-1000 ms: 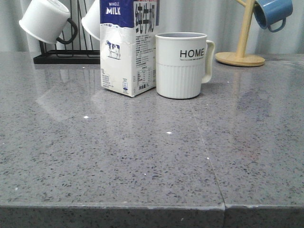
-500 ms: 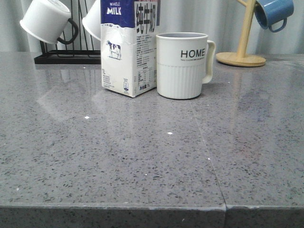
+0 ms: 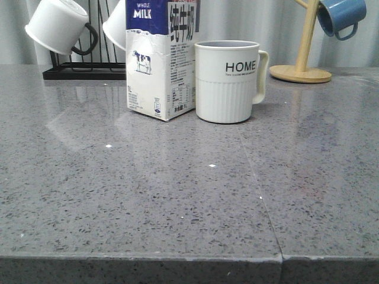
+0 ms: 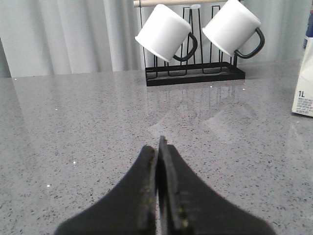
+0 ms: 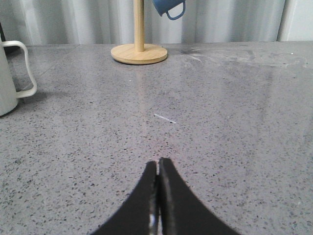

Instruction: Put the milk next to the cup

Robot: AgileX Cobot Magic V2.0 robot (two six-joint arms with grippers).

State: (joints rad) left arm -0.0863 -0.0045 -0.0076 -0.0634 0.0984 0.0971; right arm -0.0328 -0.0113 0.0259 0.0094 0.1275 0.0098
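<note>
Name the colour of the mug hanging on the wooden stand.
Blue mug, clearest in the front view.

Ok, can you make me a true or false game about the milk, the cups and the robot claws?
1. The milk stands upright right beside the cup that says HOME. True.
2. The left claw is holding the milk. False: it is shut on nothing, and the carton stands free on the table.
3. The blue mug hangs on a wooden stand. True.
4. The HOME cup is lying on its side. False: it stands upright with its handle pointing away from the milk.
5. The right claw is wide open. False: its jaws are closed together, empty, above the table.
</note>
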